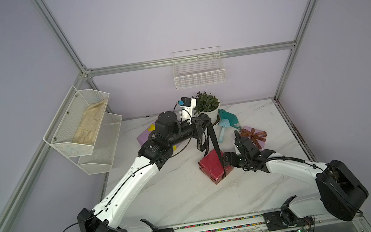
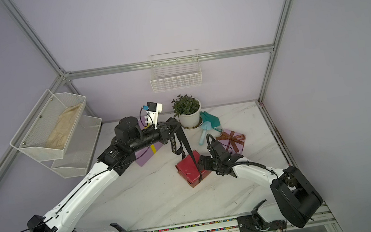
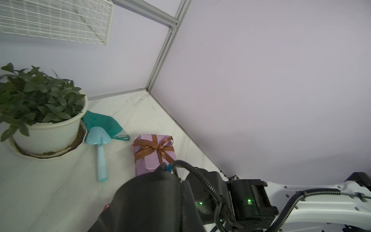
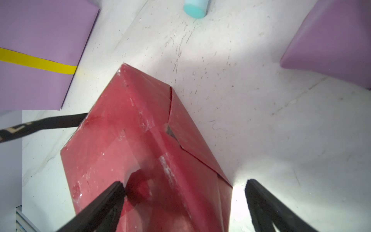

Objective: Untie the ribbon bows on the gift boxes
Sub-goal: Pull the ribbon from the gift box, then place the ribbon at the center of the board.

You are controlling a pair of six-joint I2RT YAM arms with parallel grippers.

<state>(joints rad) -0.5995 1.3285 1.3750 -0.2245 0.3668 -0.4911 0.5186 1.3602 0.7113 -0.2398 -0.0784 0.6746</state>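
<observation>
Black ribbon (image 1: 214, 142), limp and slick, pinched in left gripper (image 1: 203, 119); best taken by loose tail; right gripper (image 4: 184, 200) spread astride red box (image 1: 211, 167), middle of worktop (image 1: 178, 196).

— The small box (image 1: 211, 167)?
— Glossy red, under a black ribbon (image 1: 214, 142) with white lettering.
— The others?
— Both lilac. The cube (image 3: 145, 164) has a brown satin bow (image 3: 158, 148), the large box (image 4: 40, 26) a yellow band (image 4: 40, 62). The worktop (image 1: 178, 196) is white marble with grey veins.
</observation>
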